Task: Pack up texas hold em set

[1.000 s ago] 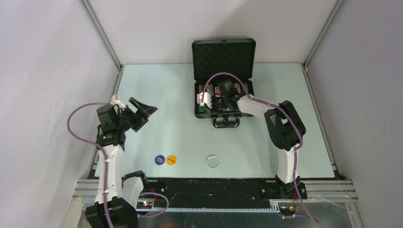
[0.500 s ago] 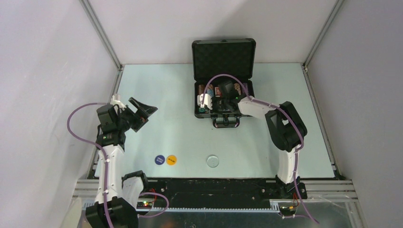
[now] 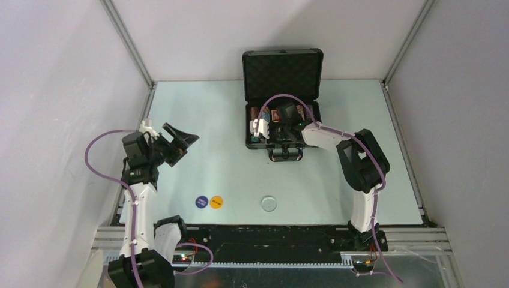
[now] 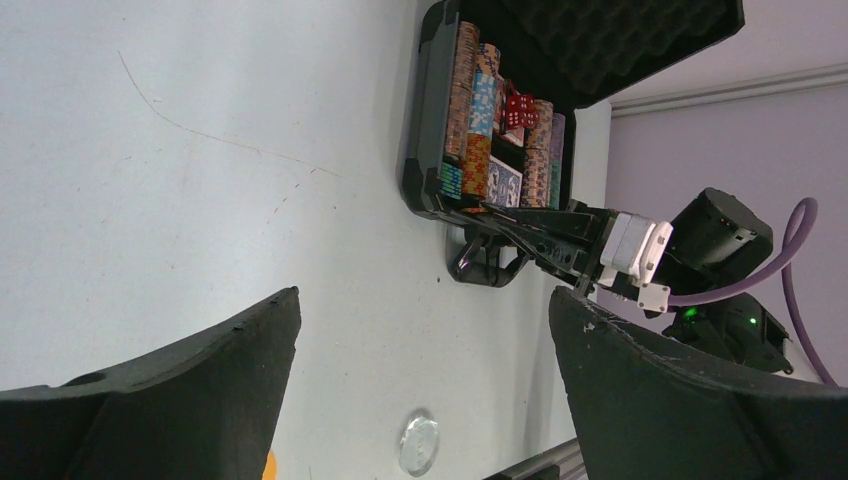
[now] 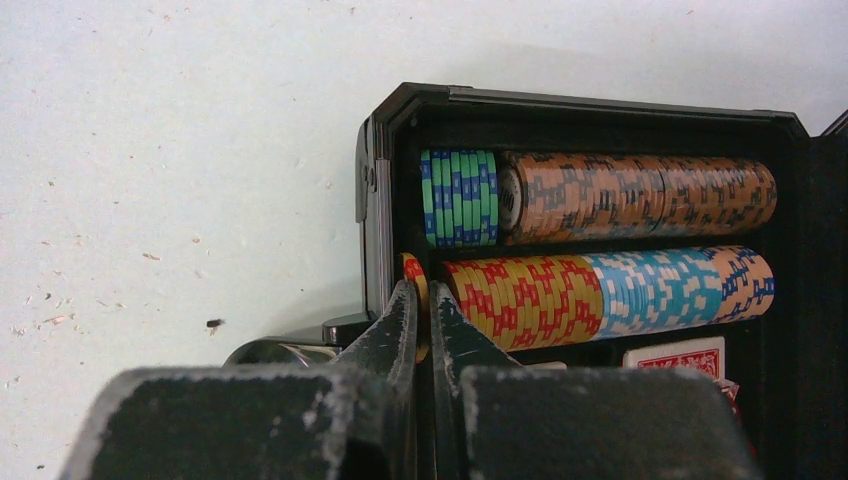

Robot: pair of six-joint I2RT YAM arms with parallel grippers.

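Note:
The black case (image 3: 282, 65) of the texas hold em set stands open at the back of the table, its lid upright. Rows of striped chips (image 5: 640, 195) fill it, beside a red card deck (image 5: 676, 356) and red dice (image 4: 518, 108). My right gripper (image 5: 422, 312) is inside the case's near left corner, shut on a single yellow-and-red chip (image 5: 412, 272). That chip stands on edge at the left end of the yellow-red stack (image 5: 525, 298). My left gripper (image 3: 179, 141) hangs open and empty over the table's left side, far from the case.
A blue round button (image 3: 202, 201), an orange one (image 3: 216, 201) and a clear one (image 3: 268, 204) lie on the table near the front edge. The case's handle (image 3: 286, 154) juts toward the front. Grey walls close in left, right and back.
My right gripper has shifted slightly within the case's front left part, still holding the chip. The left arm has not moved.

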